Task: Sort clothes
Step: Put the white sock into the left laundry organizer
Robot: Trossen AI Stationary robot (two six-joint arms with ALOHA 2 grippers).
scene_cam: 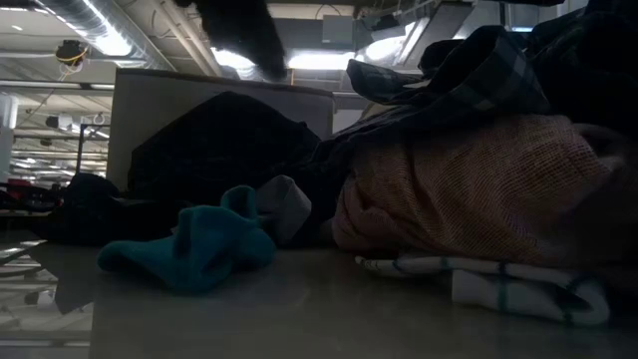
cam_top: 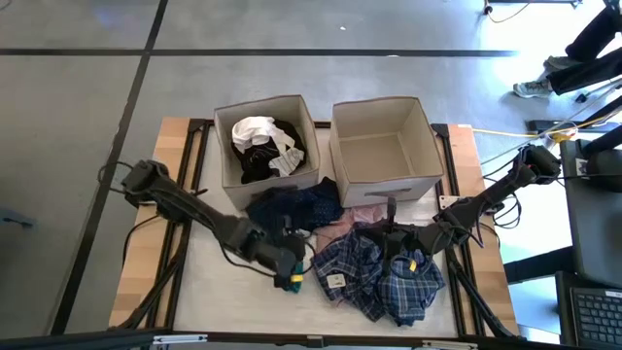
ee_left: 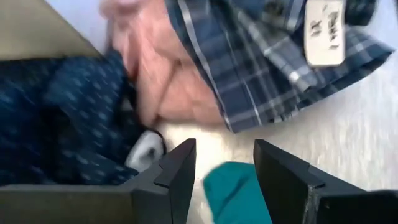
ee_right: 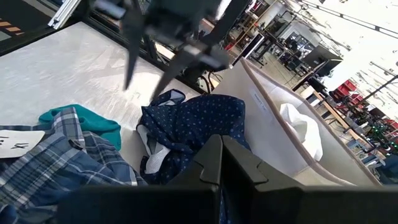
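Note:
A small teal item (scene_cam: 189, 244) lies flat on the table in front of the pile. My left gripper (ee_left: 224, 165) is open well above it, one finger on each side of the teal item (ee_left: 233, 193); it also shows in the high view (cam_top: 290, 270). The pile holds a navy dotted garment (cam_top: 292, 206), a dusty-pink piece (scene_cam: 469, 189), a blue-plaid garment (cam_top: 379, 277) and a white striped sock (scene_cam: 498, 287). My right gripper (ee_right: 217, 149) is shut over the plaid garment (cam_top: 394, 243), with nothing showing between its fingers.
Two beige fabric boxes stand at the far side. The left box (cam_top: 225, 117) holds white and black clothes (cam_top: 264, 146); the right box (cam_top: 428, 146) shows a bare floor. A paper tag (ee_left: 323, 31) sits on the plaid. A person's legs show at the far right (cam_top: 583, 58).

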